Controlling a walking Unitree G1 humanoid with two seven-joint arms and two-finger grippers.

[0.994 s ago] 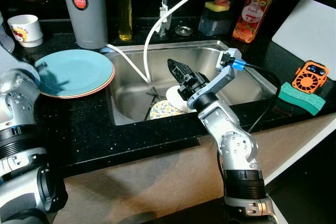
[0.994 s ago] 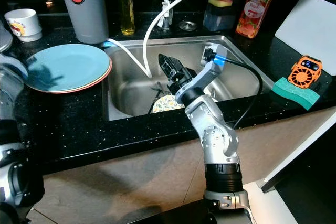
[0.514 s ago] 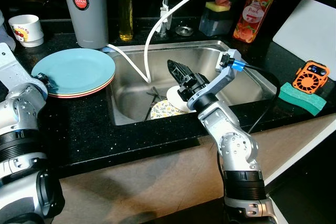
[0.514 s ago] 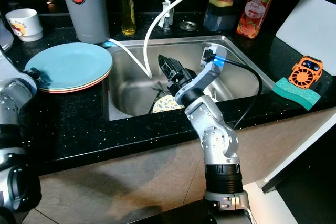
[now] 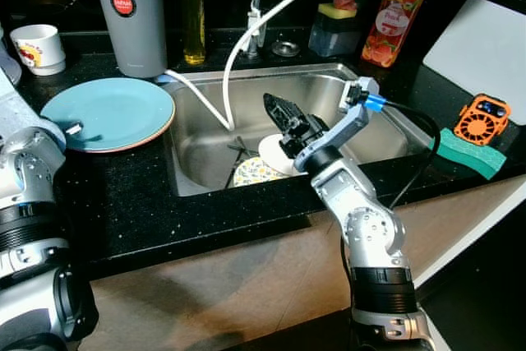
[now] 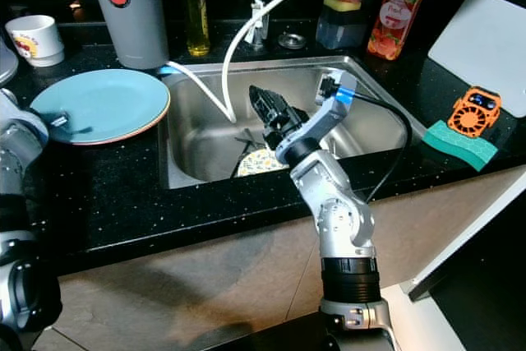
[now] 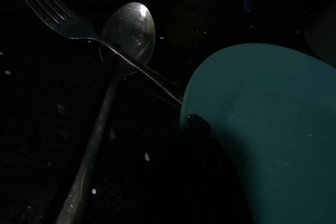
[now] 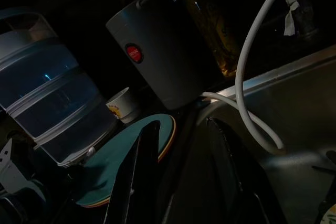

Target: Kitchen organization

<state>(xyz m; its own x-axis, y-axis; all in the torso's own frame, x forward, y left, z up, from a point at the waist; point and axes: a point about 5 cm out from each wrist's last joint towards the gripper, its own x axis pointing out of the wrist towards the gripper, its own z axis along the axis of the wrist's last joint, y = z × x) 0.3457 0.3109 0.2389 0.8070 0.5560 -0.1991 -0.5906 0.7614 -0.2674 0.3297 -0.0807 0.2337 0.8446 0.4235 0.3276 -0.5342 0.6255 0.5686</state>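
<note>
Our right gripper (image 5: 281,111) hovers above the stainless steel sink (image 5: 374,92), its two black fingers spread apart and holding nothing, as the right wrist view confirms. Just below and behind those fingertips, toward our body, a round white dish (image 5: 273,152) leans over a small plate with a yellow floral pattern (image 5: 251,173) on the sink floor; a white flexible hose (image 5: 234,63) curves down just beyond the fingers. The right arm has not moved over the last second. What has changed is on our left: the left arm has drawn back from the stack of round teal plates (image 5: 107,113) on the black speckled countertop (image 5: 123,195), though its fingers are still at the left rim. In the left wrist view one black finger (image 7: 202,128) touches the teal rim, and a metal spoon (image 7: 126,38) with a metal fork (image 7: 58,17) crossed over it lies just beside it; we cannot tell whether the left gripper (image 7: 210,140) is spread or pressed together. We judge that the left arm is not yet done with the teal plates.
</note>
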